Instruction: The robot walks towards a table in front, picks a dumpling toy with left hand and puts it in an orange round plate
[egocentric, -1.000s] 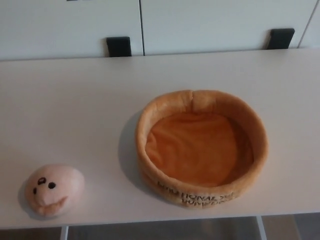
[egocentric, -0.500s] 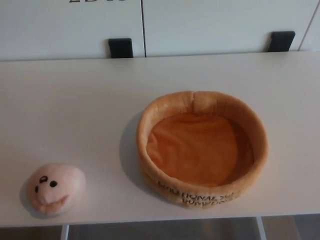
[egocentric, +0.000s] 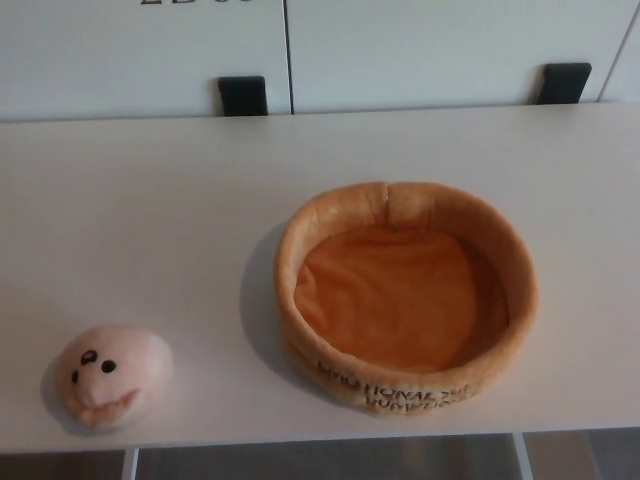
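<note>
At lower left of the frame, the dumpling toy, a pale pink plush with a small dark-eyed face, rests on the white table close to its near edge, untouched. Right of centre, well apart from the toy, the orange round plate sits upright on the table, a soft ring-walled plush dish with dark lettering on its near wall and nothing inside. Neither the left nor the right hand appears in the head view, so their finger state cannot be told.
</note>
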